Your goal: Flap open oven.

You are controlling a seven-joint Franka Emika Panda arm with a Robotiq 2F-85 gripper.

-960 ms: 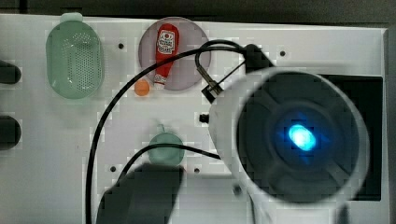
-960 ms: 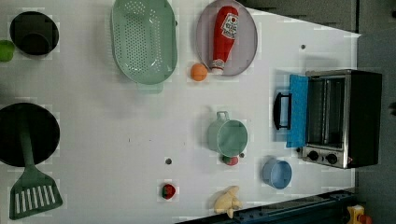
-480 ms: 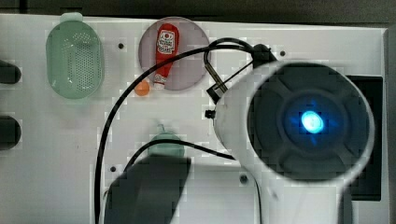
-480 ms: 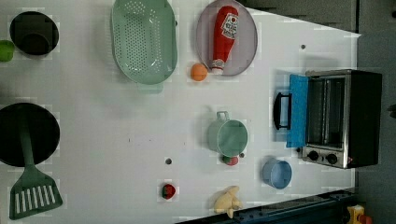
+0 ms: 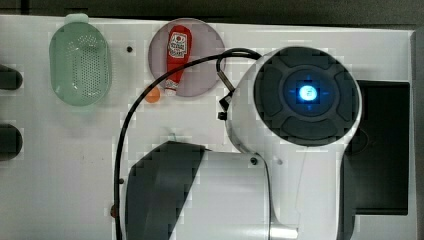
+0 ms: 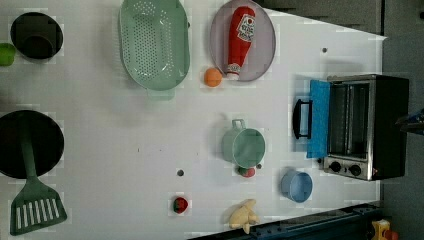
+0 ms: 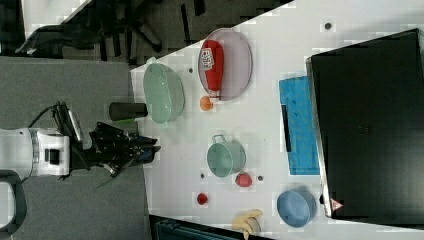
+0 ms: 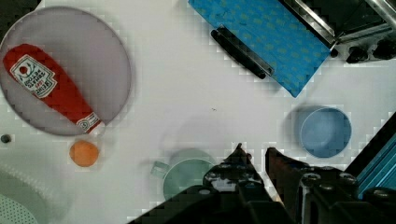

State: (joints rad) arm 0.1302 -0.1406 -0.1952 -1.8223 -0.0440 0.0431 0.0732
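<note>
The oven (image 6: 385,125) stands at the left view's right, its blue door (image 6: 319,117) folded down flat on the white table with the dark handle (image 6: 301,118) at its outer edge. The right view shows the oven's black top (image 7: 370,125) and the lowered door (image 7: 300,125). In the wrist view the door (image 8: 261,42) and handle (image 8: 240,53) lie well away from my gripper (image 8: 254,156), whose fingers stand a narrow gap apart with nothing between them. In the right view the gripper (image 7: 152,150) hangs far off the table. My arm (image 5: 305,100) covers much of the top view.
A green pot (image 6: 245,146), a blue bowl (image 6: 296,186) and a small red fruit (image 6: 246,172) sit near the door. A plate with a ketchup bottle (image 6: 239,40), an orange ball (image 6: 212,77), a green colander (image 6: 154,44), a strawberry (image 6: 180,204) and a black pan with spatula (image 6: 30,150) lie farther off.
In the top view my arm is still over the oven side. The oven door and the table's things have not moved in the left view.
</note>
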